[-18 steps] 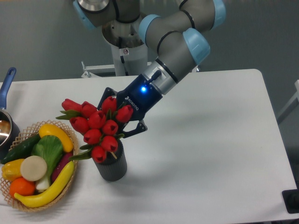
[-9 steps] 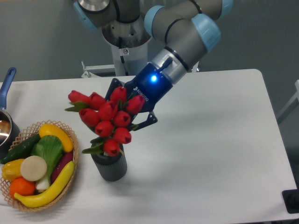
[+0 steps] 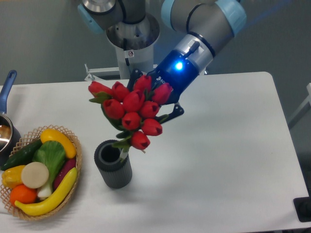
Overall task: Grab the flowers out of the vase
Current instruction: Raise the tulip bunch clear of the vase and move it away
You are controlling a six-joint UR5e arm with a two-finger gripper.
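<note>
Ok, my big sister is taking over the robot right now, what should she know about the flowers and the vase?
Gripper: shut on the flowers, holding the bunch from behind; its fingers are mostly hidden by the buds.
Flowers: lifted up and tilted, buds well above the vase. A thin stem end seems to reach down to the vase's mouth, so the bunch may not be fully free.
Vase: standing upright on the table, next to the basket of fruit and vegetables.
Done: flowers gripped and raised.
Left: lift a little more until the stems clear the vase.
</note>
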